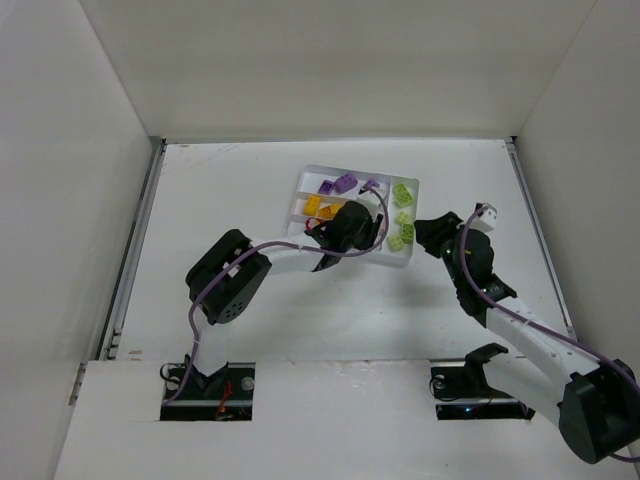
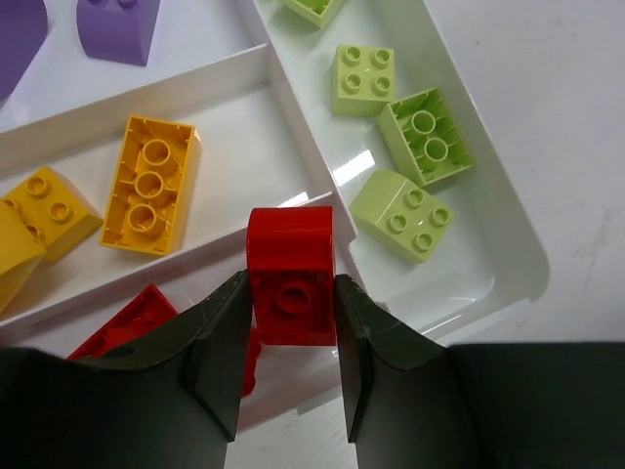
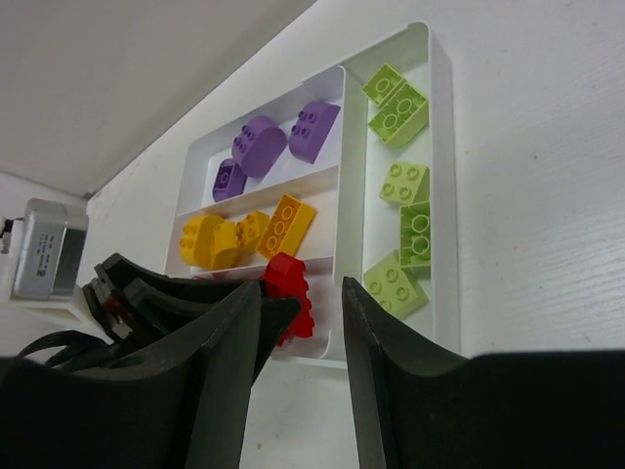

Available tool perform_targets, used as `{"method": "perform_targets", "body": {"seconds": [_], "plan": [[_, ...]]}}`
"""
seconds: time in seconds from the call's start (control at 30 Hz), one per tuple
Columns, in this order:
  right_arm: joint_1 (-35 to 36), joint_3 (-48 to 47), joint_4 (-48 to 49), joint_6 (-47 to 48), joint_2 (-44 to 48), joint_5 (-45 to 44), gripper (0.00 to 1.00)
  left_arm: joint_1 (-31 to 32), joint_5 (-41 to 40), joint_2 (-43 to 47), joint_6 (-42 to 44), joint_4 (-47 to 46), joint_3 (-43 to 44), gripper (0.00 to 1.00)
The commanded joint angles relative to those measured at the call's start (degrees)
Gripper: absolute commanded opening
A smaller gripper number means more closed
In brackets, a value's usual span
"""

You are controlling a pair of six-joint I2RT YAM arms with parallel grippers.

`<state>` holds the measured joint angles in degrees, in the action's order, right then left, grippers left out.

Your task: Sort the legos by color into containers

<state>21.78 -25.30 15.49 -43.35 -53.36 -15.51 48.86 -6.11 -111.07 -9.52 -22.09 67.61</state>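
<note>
The white tray point(image 1: 300, 180) holds purple legos point(image 1: 345, 184) in its far slot, yellow ones point(image 1: 318, 208) in the middle slot and lime green ones point(image 1: 403, 215) in the crosswise right end slot. My left gripper point(image 2: 291, 285) is shut on a red brick point(image 2: 289, 244) and holds it over the right end of the near slot, where another red lego point(image 2: 132, 318) lies. My right gripper point(image 1: 432, 235) is open and empty, just right of the tray. In the right wrist view the gripper point(image 3: 301, 293) faces the tray point(image 3: 444, 195) and the held red brick point(image 3: 290, 274).
White walls close in the table at the back and both sides. A metal rail point(image 1: 135, 240) runs along the left edge. A grey box point(image 3: 44, 249) shows at the left of the right wrist view. The left arm point(image 1: 290, 258) lies across the tray's near side.
</note>
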Motion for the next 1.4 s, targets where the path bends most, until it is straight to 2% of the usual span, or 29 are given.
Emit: {"method": "perform_targets", "body": {"seconds": [0.0,0.13,0.23,0.27,0.37,0.43,0.47,0.5,0.73,0.9,1.03,1.2,1.37], "plan": [[0.1,0.1,4.2,-0.2,-0.2,0.9,0.45,-0.4,-0.4,1.5,6.6,2.1,1.9,0.20],[0.1,0.1,4.5,-0.2,-0.7,0.9,0.45,0.7,-2.6,1.9,12.3,6.3,3.2,0.21],[0.1,0.0,4.5,-0.2,-1.0,0.9,0.45,1.8,-4.2,2.6,14.9,6.8,3.1,0.29],[0.2,-0.1,4.6,-0.2,-1.3,0.9,0.46,2.1,-4.5,3.1,15.2,6.6,3.0,0.35],[0.4,-0.3,4.8,-0.2,-2.2,1.0,0.49,3.0,-5.8,5.7,15.3,5.8,2.2,0.64],[0.4,-0.4,4.8,-0.2,-2.3,1.1,0.51,3.7,-6.0,8.0,15.7,4.9,1.5,0.75],[0.5,-0.4,4.9,-0.2,-2.3,1.1,0.52,4.1,-6.0,9.2,15.8,4.2,1.0,0.84],[0.5,-0.3,4.9,-0.2,-2.1,1.1,0.53,4.4,-6.0,10.3,15.7,3.7,0.9,0.99],[-0.5,1.1,4.4,-0.7,1.2,0.0,0.57,4.4,-8.8,20.4,12.8,0.7,-3.8,1.00],[-1.6,2.0,4.2,-1.6,2.1,-1.9,0.63,1.6,-15.9,35.2,3.9,-6.1,-17.1,1.00],[-2.3,2.6,4.2,-1.9,1.9,-3.6,0.68,-2.1,-22.4,49.3,-7.9,-4.6,-27.9,1.00],[-2.4,2.9,4.2,-2.1,0.9,-6.5,0.76,-7.1,-29.1,65.6,-19.6,6.8,-37.9,1.00],[-2.3,3.4,4.2,-2.1,0.7,-11.5,0.79,-13.3,-36.3,73.3,-32.0,30.5,-39.3,1.00]]}}
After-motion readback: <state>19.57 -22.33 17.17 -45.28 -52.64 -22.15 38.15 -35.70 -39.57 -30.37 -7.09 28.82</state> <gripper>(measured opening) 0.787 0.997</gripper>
